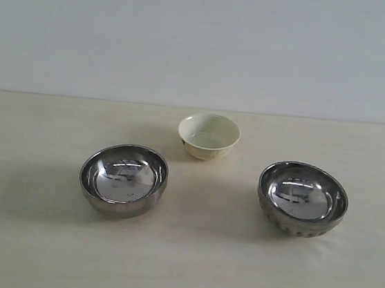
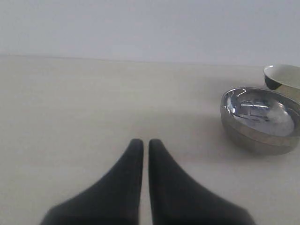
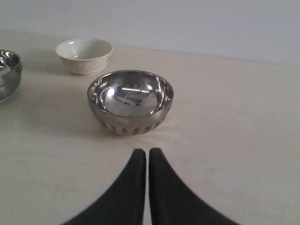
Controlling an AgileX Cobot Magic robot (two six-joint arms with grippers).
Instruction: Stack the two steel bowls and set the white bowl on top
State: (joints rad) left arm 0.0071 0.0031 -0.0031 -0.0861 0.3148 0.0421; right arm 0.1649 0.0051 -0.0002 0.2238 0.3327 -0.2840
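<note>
A pale wooden table (image 1: 27,250) runs back to a plain light wall (image 1: 204,41), with three bowls standing upright and apart on it, none yet stacked. The smooth-sided steel bowl (image 1: 124,179) sits on the left of the exterior view and the ribbed steel bowl (image 1: 302,198) on the right, level with each other and well apart, both empty and mirroring the light above. The white bowl (image 1: 209,136), smaller and cream in tone (it stands on a narrow foot), rests between them and farther back, nearer the wall, touching neither. The left gripper (image 2: 146,143) hangs well above bare tabletop with its two dark fingers pressed together, only a thin slit between them, holding nothing; the smooth-sided bowl lies off to one side of it, with the white bowl just behind that. The right gripper (image 3: 147,152) is likewise closed on nothing, its fingertips pointing at the ribbed bowl, which stands near but clear of them. Neither gripper appears in the exterior view.
</note>
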